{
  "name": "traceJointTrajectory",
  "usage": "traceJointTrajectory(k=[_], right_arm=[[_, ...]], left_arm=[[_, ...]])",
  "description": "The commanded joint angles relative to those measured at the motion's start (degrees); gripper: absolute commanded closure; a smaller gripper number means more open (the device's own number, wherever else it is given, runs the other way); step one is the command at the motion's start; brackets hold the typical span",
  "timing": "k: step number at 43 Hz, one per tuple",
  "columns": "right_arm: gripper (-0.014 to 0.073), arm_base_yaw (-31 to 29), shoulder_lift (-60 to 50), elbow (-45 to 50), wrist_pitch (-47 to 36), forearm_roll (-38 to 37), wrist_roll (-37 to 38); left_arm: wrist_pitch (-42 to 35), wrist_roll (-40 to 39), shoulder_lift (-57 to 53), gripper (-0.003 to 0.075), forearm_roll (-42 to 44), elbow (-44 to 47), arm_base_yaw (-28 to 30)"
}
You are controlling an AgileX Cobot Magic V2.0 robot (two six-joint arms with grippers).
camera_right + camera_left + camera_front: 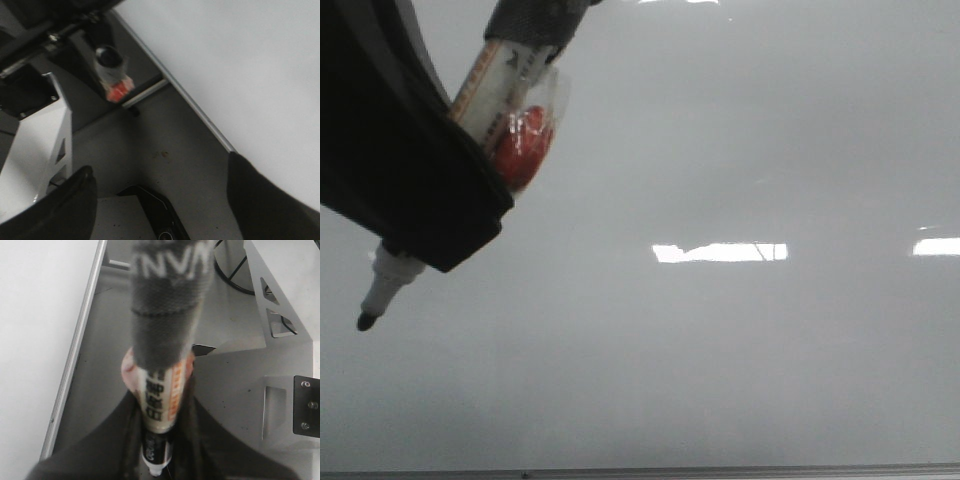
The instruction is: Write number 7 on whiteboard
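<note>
Left fingers [100, 450] clamped on marker [380, 290] (tip bare) over whiteboard [740, 350]; right fingers [260, 200] spread.

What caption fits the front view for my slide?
Left pincer holds a marker, tip down, over the blank whiteboard; no 7 drawn yet.

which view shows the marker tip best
The front view: the marker's dark tip pokes out below the left gripper, over the bare whiteboard. The left wrist view shows only the marker barrel between the fingers, tip hidden. The right wrist view shows it small and blurred in the distance.
</note>
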Motion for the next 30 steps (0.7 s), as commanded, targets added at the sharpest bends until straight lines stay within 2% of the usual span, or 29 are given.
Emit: traceJointTrajectory(k=[1, 8, 17, 30], right_arm=[[0.0034, 3.81, 5.77, -5.14, -0.94, 4.90, -4.68], [0.0033, 10.73, 14.92, -10.92, -0.80, 4.83, -5.45], [0.0033, 16.70, 22.92, -16.92, -0.74, 4.78, -5.88], [0.0036, 18.57, 27.76, -21.13, 1.95, 3.91, -6.24]], left_arm=[[-1.23, 0.10, -1.36, 0.0712, -2.33, -1.85, -0.51], [-1.23, 0.10, -1.36, 0.0712, -2.33, -1.85, -0.51], [-1.23, 0.10, -1.36, 0.0712, -2.44, -1.85, -0.51], [-1.23, 0.10, -1.36, 0.0711, -2.44, -1.85, -0.51]])
